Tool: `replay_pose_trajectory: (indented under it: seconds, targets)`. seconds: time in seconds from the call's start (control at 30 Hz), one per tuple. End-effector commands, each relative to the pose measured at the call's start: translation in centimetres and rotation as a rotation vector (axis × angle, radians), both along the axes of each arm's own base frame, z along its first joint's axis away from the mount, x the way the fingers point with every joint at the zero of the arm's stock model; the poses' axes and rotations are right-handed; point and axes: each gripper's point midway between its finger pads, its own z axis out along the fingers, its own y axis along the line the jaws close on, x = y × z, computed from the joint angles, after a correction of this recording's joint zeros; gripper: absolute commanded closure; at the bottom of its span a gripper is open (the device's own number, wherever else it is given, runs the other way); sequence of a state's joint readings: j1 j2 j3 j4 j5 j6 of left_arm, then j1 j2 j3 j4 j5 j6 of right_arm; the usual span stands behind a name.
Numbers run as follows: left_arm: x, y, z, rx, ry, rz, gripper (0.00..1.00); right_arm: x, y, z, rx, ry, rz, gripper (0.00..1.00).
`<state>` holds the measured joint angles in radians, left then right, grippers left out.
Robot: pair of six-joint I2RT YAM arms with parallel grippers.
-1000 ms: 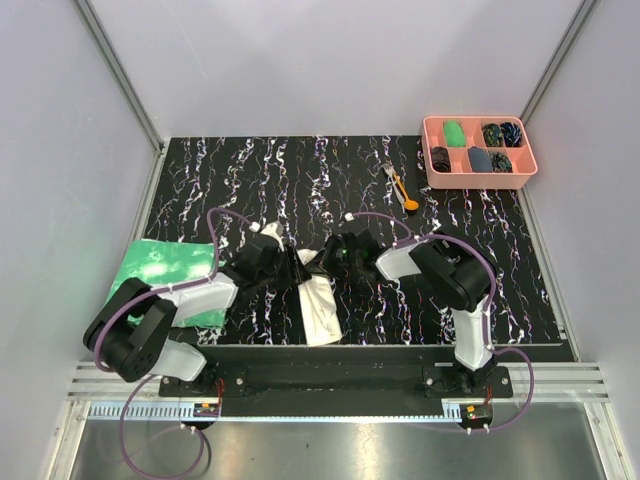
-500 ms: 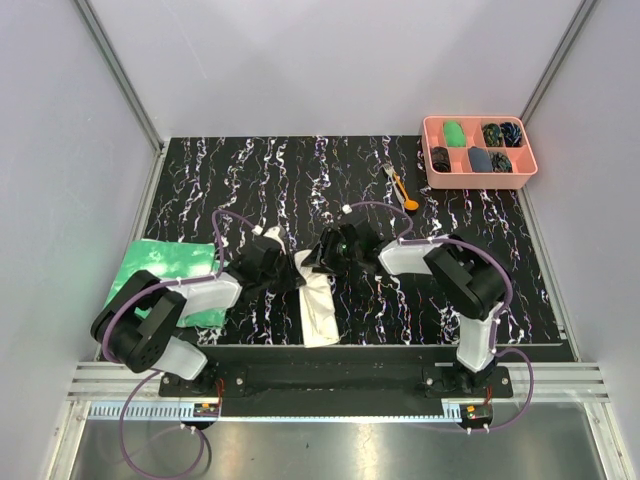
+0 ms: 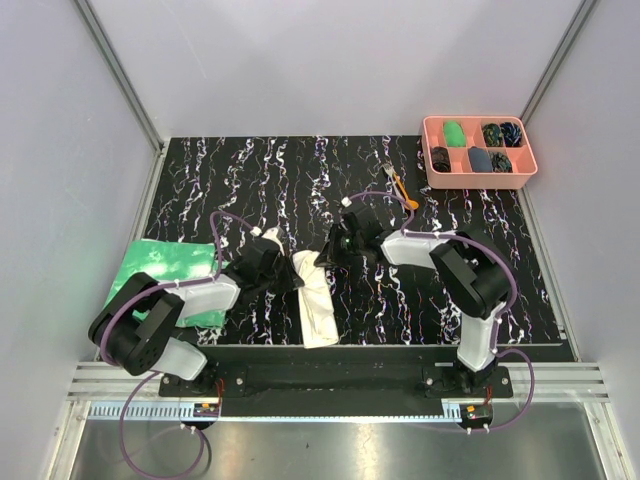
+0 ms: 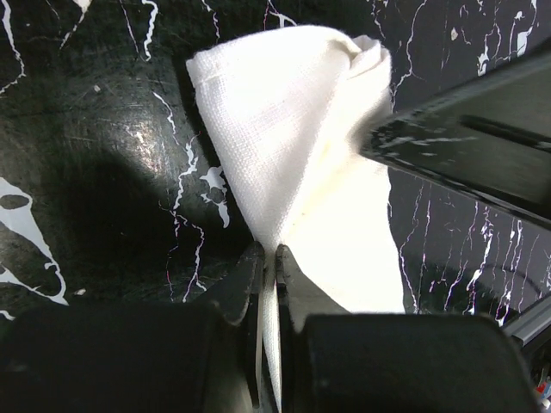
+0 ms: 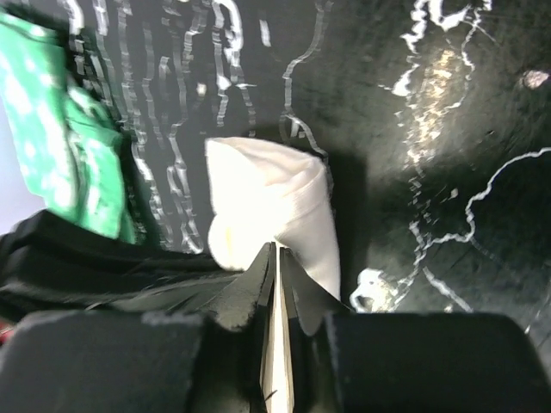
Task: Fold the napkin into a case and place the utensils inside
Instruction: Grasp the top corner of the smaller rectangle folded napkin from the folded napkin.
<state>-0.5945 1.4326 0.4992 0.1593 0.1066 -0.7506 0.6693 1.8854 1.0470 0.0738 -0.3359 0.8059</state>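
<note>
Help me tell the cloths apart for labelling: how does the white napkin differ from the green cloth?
The napkin is plain cream-white; the green cloth is mottled green and white. The napkin is folded narrow at mid-table; the green cloth lies spread at the left edge. The left claw and right claw pinch the napkin; neither grips the green cloth. Both are fabric on the black table.
</note>
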Motion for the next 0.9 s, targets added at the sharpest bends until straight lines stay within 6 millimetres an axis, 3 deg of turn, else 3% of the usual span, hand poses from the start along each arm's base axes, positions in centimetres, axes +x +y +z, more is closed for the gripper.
replay_pose_trajectory:
  seconds: [0.0,0.33,0.63,0.87]
  targets:
    - [0.0,0.1,0.5,-0.005,-0.021,-0.006,0.99,0.8,1.1,0.0,0.018,-0.028,0.049,0.89]
    - [0.2,0.0,0.3,-0.004,-0.017,-0.004,0.99,0.9,2.4,0.8,0.083,-0.034,0.064,0.91]
    - [0.3,-0.2,0.6,-0.010,-0.023,-0.005,1.00,0.5,4.3,0.1,0.151,0.003,0.080,0.92]
    - [0.3,-0.2,0.4,-0.006,-0.019,-0.007,1.00,0.4,4.1,0.7,0.136,-0.014,0.074,0.93]
